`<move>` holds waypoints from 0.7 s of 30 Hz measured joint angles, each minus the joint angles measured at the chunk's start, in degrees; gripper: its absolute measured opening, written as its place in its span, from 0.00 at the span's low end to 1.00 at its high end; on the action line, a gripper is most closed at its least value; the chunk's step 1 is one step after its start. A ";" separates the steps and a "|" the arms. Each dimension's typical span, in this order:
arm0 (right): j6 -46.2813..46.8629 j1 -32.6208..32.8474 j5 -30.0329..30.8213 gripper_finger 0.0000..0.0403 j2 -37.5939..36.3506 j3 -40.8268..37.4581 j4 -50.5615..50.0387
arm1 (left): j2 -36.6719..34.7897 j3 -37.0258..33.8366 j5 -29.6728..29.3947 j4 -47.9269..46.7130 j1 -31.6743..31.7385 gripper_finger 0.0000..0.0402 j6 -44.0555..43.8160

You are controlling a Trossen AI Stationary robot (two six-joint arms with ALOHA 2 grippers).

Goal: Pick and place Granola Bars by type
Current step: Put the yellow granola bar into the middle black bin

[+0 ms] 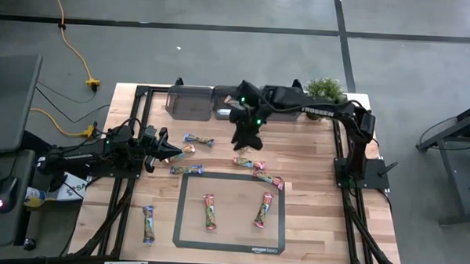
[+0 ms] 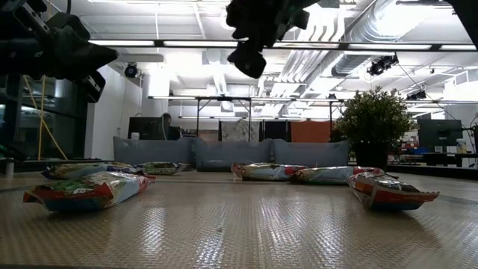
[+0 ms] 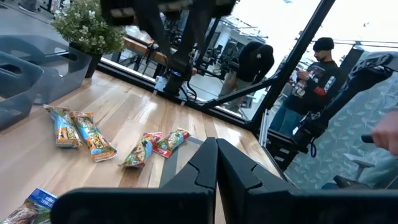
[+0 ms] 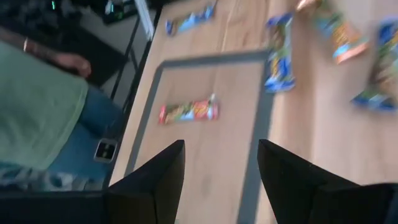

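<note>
Several granola bars lie flat on the wooden table. Two red-orange ones (image 1: pixel 209 211) (image 1: pixel 264 210) lie inside a dark-framed mat (image 1: pixel 177 216). Blue ones (image 1: pixel 198 140) (image 1: pixel 187 169) and red ones (image 1: pixel 246 161) (image 1: pixel 269 179) lie beyond the mat, and one (image 1: pixel 148 223) lies near the front left. My right gripper (image 1: pixel 246 140) (image 4: pixel 221 149) hangs open and high above the bars beyond the mat, with nothing between its fingers. My left gripper (image 1: pixel 168 151) (image 3: pixel 216 162) is shut and level at the table's left, holding nothing.
Grey bins (image 1: pixel 190 103) stand at the table's far edge, with a small potted plant (image 1: pixel 325 90) at the far right corner. The right wrist view shows a person in a green shirt (image 4: pixel 37 112) beside the table. Bare wood lies right of the mat.
</note>
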 joint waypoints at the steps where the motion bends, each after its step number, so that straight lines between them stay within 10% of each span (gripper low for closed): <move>1: -0.05 0.86 0.36 0.46 0.06 -0.03 -0.95 | -0.01 0.00 0.00 0.00 0.00 0.00 0.00; 21: -2.45 13.41 21.74 0.46 0.07 0.00 -12.98 | -0.01 0.00 0.00 0.00 -0.02 0.00 0.00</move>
